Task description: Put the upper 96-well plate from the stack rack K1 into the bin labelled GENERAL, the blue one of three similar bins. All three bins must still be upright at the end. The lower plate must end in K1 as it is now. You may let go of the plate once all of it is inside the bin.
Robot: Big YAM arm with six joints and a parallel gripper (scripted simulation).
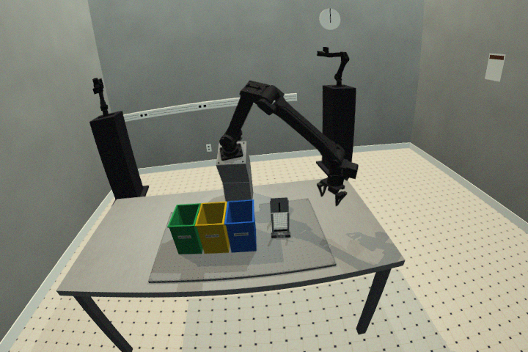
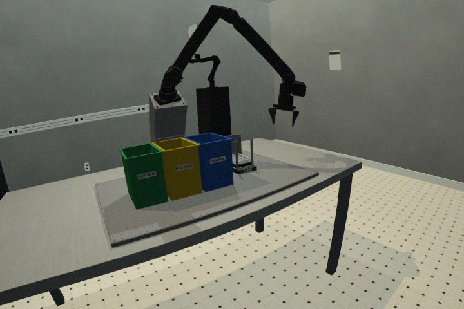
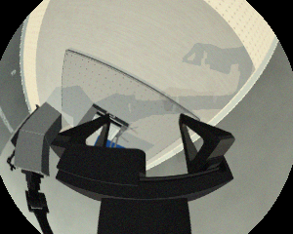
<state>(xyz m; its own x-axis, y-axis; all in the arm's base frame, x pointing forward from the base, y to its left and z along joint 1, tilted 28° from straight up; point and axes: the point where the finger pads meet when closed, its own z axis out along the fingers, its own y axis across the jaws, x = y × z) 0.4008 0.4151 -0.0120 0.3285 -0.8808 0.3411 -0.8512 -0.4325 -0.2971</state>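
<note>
- The claw (image 1: 331, 193) hangs wide open and holds nothing, well apart from the rack (image 1: 279, 206).
- Both plates sit in the rack; the blue bin (image 1: 240, 232) waits upright.

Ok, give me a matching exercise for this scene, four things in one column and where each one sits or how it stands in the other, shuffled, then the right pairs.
Things:
1. green bin
2. yellow bin
3. blue bin
4. gripper

Place or state:
A. open, holding nothing, in the air above the table
B. middle of the row of bins
C. end of the row, next to the rack
D. end of the row, farthest from the rack

Pairs: 1-D, 2-B, 3-C, 4-A
</note>
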